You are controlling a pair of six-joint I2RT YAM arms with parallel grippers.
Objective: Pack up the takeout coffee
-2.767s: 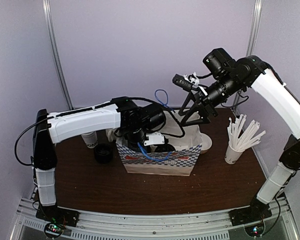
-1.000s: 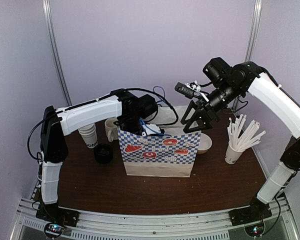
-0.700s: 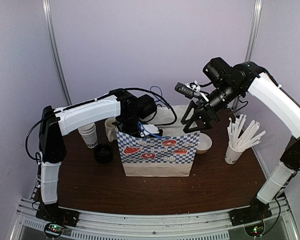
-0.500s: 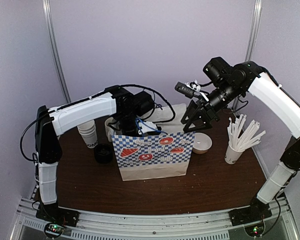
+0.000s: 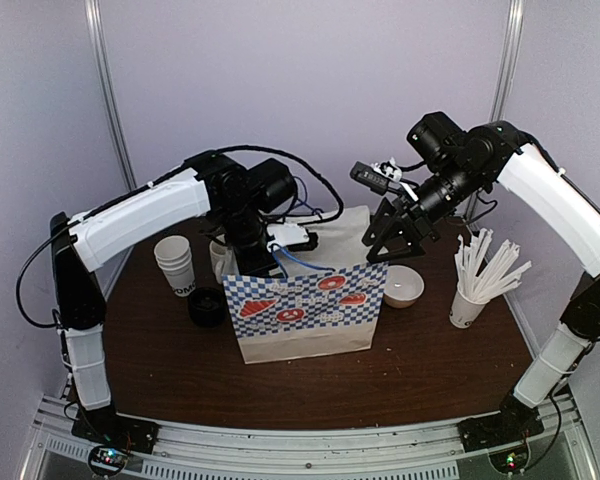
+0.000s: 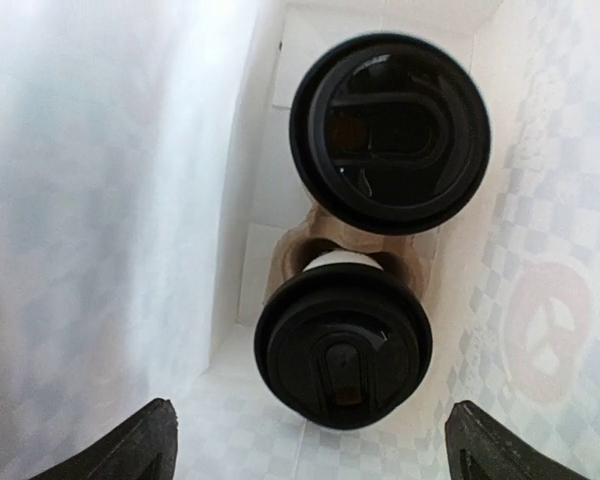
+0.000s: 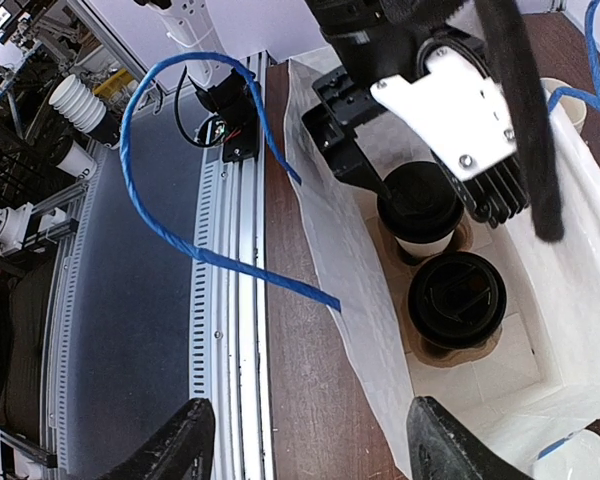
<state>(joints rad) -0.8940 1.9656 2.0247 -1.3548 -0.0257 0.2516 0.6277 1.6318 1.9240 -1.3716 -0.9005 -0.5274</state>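
left claw (image 6: 315, 450) spread wide, empty, in the mouth of the bag (image 5: 305, 315). coffee cup (image 6: 343, 345) stood upright inside it, second lidded cup (image 6: 390, 130) at its 12 o'clock, nearly touching. right claw (image 7: 315, 440) also spread, gripping nothing.

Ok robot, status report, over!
Left end effector open, above takeout coffee. Coffee upright in paper bag, beside second lidded cup. Right end effector open at bag mouth. Nothing blocking.
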